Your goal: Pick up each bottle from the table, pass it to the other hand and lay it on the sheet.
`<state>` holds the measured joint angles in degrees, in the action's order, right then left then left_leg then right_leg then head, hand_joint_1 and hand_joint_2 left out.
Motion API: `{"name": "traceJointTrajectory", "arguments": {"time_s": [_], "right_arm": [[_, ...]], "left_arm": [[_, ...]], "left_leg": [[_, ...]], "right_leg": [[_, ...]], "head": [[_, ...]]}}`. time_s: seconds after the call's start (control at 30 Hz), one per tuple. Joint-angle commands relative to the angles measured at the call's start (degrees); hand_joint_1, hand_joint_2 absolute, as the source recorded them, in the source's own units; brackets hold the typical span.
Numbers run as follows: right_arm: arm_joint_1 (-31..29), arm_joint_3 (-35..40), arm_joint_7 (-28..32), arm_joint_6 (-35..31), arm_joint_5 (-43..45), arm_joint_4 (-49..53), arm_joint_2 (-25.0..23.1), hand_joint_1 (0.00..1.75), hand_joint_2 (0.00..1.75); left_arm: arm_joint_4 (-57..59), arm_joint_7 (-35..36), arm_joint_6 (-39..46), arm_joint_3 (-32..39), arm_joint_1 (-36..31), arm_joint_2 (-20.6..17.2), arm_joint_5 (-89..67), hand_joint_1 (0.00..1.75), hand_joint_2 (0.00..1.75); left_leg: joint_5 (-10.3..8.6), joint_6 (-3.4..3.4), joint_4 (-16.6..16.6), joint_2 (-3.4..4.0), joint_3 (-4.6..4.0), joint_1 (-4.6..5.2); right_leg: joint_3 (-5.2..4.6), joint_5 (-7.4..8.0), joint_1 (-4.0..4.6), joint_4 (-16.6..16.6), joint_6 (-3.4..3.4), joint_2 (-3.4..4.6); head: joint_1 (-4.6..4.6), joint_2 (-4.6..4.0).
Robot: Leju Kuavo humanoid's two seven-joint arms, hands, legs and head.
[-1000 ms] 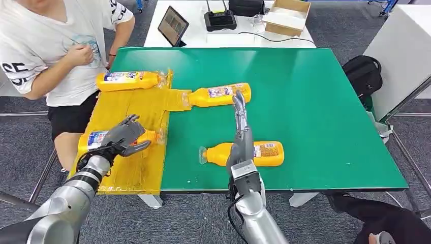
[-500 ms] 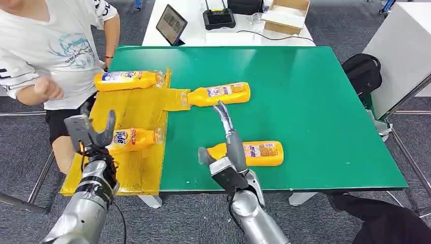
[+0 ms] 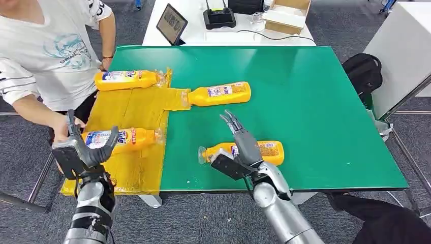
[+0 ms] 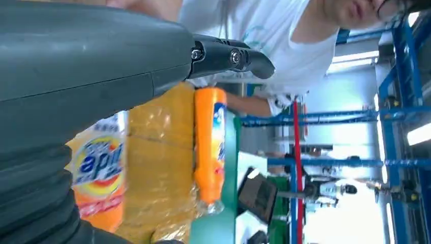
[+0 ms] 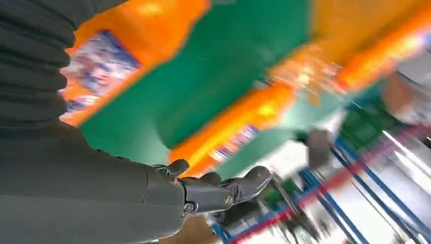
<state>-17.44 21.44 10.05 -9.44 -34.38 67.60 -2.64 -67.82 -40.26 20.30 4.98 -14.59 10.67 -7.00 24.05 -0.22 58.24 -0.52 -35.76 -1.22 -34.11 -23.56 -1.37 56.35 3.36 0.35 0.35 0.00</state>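
Observation:
Several orange bottles lie on their sides. One bottle (image 3: 127, 80) lies at the far end of the yellow sheet (image 3: 137, 109) and another (image 3: 122, 138) near its front. A third bottle (image 3: 219, 94) lies on the green table with its cap on the sheet's flap. The fourth bottle (image 3: 267, 152) lies near the table's front edge. My right hand (image 3: 243, 148) hovers over its middle, fingers spread, holding nothing. My left hand (image 3: 84, 151) stands with fingers apart at the sheet's front left corner, just clear of the near bottle (image 4: 99, 173).
A person in a white shirt sits at the table's left side, with a hand (image 3: 66, 133) close to my left hand. A white table (image 3: 213, 35) behind holds a tablet, a router and a box. A black bag (image 3: 363, 76) sits to the right.
My left hand has lifted away from the near sheet bottle and drawn back to the front corner. My right hand has turned and dropped over the front bottle. The person's arm has come down.

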Motion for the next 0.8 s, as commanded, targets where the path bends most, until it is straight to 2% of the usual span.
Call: {"name": "traceJointTrajectory", "arguments": {"time_s": [0.03,0.2,0.57,0.8], "right_arm": [[-2.9,0.9,-3.1,6.0,-1.4,-7.9,6.1,0.00,1.75],[-3.6,2.1,-4.4,9.3,-1.7,-9.3,8.2,0.00,1.75],[-4.4,1.8,-6.2,9.1,-2.8,-9.3,10.8,0.00,1.75],[-7.7,2.5,-7.1,9.2,-4.0,-14.8,10.4,0.00,1.75]], "left_arm": [[0.3,0.3,-2.6,-3.0,2.4,0.9,0.5,0.00,1.75],[1.7,0.3,-3.1,-3.6,2.3,1.4,-0.6,0.00,1.75],[4.1,0.3,-3.1,-3.8,2.0,1.5,-1.1,0.00,1.75],[5.4,0.3,-3.6,-3.4,1.4,1.4,-0.8,0.00,1.75]], "left_leg": [[0.05,0.09,-0.1,-0.01,0.21,0.02],[0.07,0.10,0.0,0.02,0.21,-0.01],[0.03,0.06,0.0,0.00,0.09,0.04],[0.08,0.09,0.0,0.11,0.23,0.02]], "right_leg": [[0.24,-0.05,0.02,-0.1,-0.11,-0.07],[0.25,-0.05,0.05,-0.1,-0.15,-0.07],[0.11,-0.03,-0.01,0.0,-0.09,-0.05],[0.23,-0.04,0.02,0.0,-0.17,0.02]], "head": [[0.00,0.00],[-0.02,0.00],[0.00,0.00],[0.00,0.00]]}}
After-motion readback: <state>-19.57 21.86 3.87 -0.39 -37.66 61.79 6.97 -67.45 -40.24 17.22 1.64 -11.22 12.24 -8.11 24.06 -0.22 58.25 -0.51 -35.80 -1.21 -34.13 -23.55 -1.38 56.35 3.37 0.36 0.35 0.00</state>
